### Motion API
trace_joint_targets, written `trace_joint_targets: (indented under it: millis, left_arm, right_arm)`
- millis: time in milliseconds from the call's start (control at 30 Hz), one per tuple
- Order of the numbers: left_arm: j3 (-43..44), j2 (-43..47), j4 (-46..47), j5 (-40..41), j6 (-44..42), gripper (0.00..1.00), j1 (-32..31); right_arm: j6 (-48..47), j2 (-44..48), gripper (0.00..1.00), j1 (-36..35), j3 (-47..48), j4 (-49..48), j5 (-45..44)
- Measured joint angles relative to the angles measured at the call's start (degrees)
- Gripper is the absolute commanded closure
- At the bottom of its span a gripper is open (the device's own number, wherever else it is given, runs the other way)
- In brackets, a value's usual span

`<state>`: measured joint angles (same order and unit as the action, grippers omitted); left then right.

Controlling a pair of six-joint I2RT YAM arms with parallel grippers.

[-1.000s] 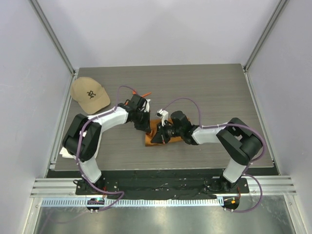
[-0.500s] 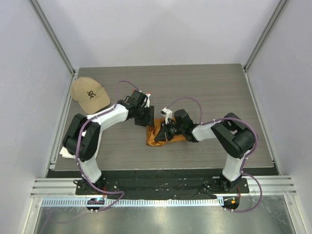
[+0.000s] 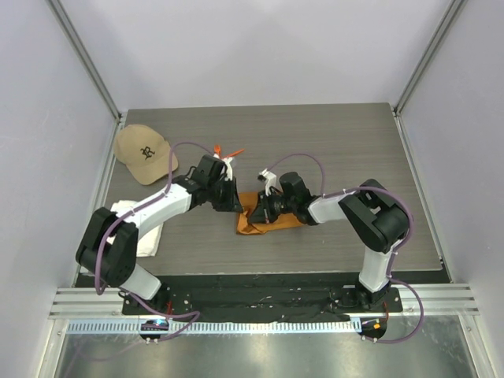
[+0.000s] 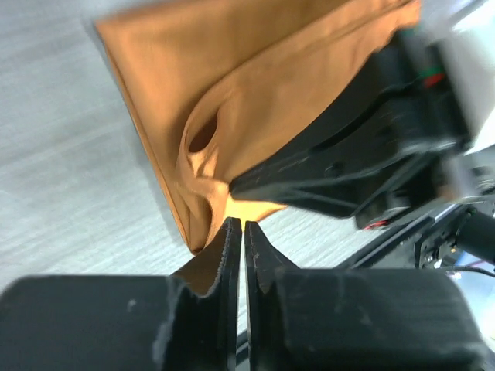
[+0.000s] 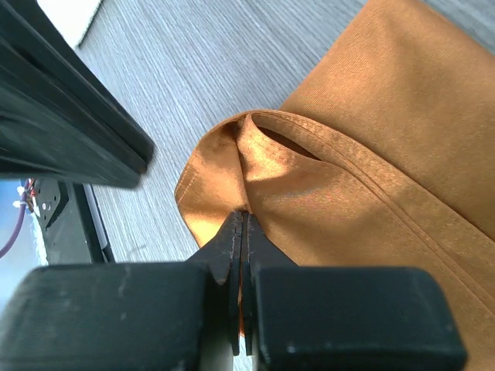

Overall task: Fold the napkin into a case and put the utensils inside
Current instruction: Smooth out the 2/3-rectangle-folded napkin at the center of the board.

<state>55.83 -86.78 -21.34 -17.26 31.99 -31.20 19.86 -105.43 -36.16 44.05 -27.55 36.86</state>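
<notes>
Well — left fingers [image 4: 230, 251]: pressed together with only a hairline slit, their tips empty above the lower corner of the napkin [image 4: 232, 93]; a scrap of the cloth shows beside one finger.
Right fingers [image 5: 234, 247]: closed tight on a raised fold of the napkin [image 5: 371, 154], with cloth bulging out on either side of the tips.
Napkin [image 3: 256, 224]: rust-orange, folded into a narrow layered strip, lying on the tabletop [image 3: 339, 142] in the middle near part, between the two wrists; its left end is puckered, and a small open pocket shows between the layers in the left wrist view.
Fingers, relative: the left fingers [image 3: 232, 203] and the right fingers [image 3: 264, 211] meet at the same end of the cloth, just beside each other.
Utensils [image 3: 235, 152]: bright orange, on the tabletop just beyond the left wrist — apart from the napkin, partly hidden by a cable.
Tan cap [image 3: 146, 153]: far left corner, well apart from the cloth.
White towel [image 3: 142, 228]: left near edge, under the left arm.
</notes>
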Motion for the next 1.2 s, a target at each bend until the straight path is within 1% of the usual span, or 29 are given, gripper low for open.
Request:
trace_joint_targets:
  millis: [33, 100, 133, 200, 333, 367, 400, 433, 500, 633, 667, 700, 767, 800, 833, 867, 900, 967, 1000, 1200]
  left_arm:
    - [-0.68, -0.37, 0.11, -0.44, 0.57, 0.96, -0.15]
    - [-1.46, -1.16, 0.2, -1.07, 1.03, 0.96, -0.33]
    - [-1.64, -1.38, 0.37, -1.29, 1.16, 0.96, -0.35]
    - [-1.79, -1.62, 1.01, -1.64, 1.53, 0.96, -0.42]
    - [-1.75, -2.99, 2.49, -1.84, 1.79, 0.97, -0.57]
    - [-1.75, -3.52, 2.69, -1.84, 1.77, 0.97, -0.57]
    - [-1.73, -4.28, 2.84, -1.79, 1.73, 0.97, -0.57]
    - [-1.73, -5.11, 2.93, -1.77, 1.62, 0.97, -0.57]
    - [-1.7, -6.69, 2.93, -1.79, 1.4, 0.97, -0.57]
    - [-1.51, -7.89, 2.89, -1.77, 0.57, 0.98, -0.57]
    - [-1.4, -7.96, 2.89, -1.75, 0.5, 0.98, -0.55]
    - [-1.18, -7.98, 2.89, -1.7, 0.39, 0.98, -0.57]
    - [-0.66, -8.0, 2.91, -1.7, 0.31, 0.98, -0.57]
    - [-0.35, -8.0, 2.95, -1.73, 0.28, 0.98, -0.57]
    - [-0.09, -8.0, 2.95, -1.7, 0.26, 0.98, -0.57]
    - [0.15, -8.02, 2.97, -1.7, 0.26, 0.98, -0.57]
    - [0.33, -8.11, 3.1, -1.73, 0.24, 0.98, -0.57]
    - [0.59, -8.41, 3.28, -1.66, 0.15, 0.98, -0.55]
    - [0.63, -8.61, 3.37, -1.55, 0.11, 0.98, -0.57]
    - [0.72, -9.79, 3.37, -1.16, 0.07, 0.98, -0.57]
  right_arm:
    - [0.0, -0.02, 0.99, 0.17, 0.0, 0.17, 0.04]
    - [0.0, 0.07, 0.97, 0.98, 0.11, 0.76, 0.22]
    - [-0.13, 0.26, 0.93, 1.46, 0.15, 1.29, 0.15]
    - [-0.5, 1.38, 0.9, 2.75, 0.35, 4.11, -0.31]
    - [-1.75, 7.04, 0.73, 5.42, 0.68, 11.47, -2.36]
    - [-2.1, 8.57, 0.66, 5.86, 0.68, 13.0, -2.95]
    - [-2.73, 10.56, 0.49, 6.32, 0.7, 14.95, -3.98]
    - [-3.26, 12.9, 0.01, 6.73, 0.66, 17.25, -5.05]
    - [-3.04, 18.08, 0.0, 7.28, 0.15, 21.22, -9.35]
    - [-0.98, 24.65, 0.0, 7.96, -0.98, 28.46, -17.2]
    - [-0.57, 25.57, 0.05, 8.04, -1.29, 29.7, -18.36]
    - [-0.04, 26.86, 0.24, 8.13, -1.99, 31.15, -20.2]
    - [0.28, 29.0, 0.53, 8.31, -3.34, 33.24, -22.97]
    - [0.92, 30.32, 0.79, 8.44, -4.44, 33.97, -24.57]
    - [1.42, 31.63, 0.84, 8.59, -5.4, 35.1, -26.12]
    - [1.9, 32.54, 0.86, 8.9, -6.01, 36.3, -27.32]
    - [2.8, 32.83, 0.91, 9.2, -6.23, 37.16, -28.02]
    - [3.87, 32.44, 0.95, 9.49, -6.27, 38.12, -29.35]
    - [4.28, 32.04, 0.99, 9.68, -6.27, 38.64, -29.99]
    - [5.88, 28.63, 0.99, 10.43, -6.25, 40.33, -34.56]
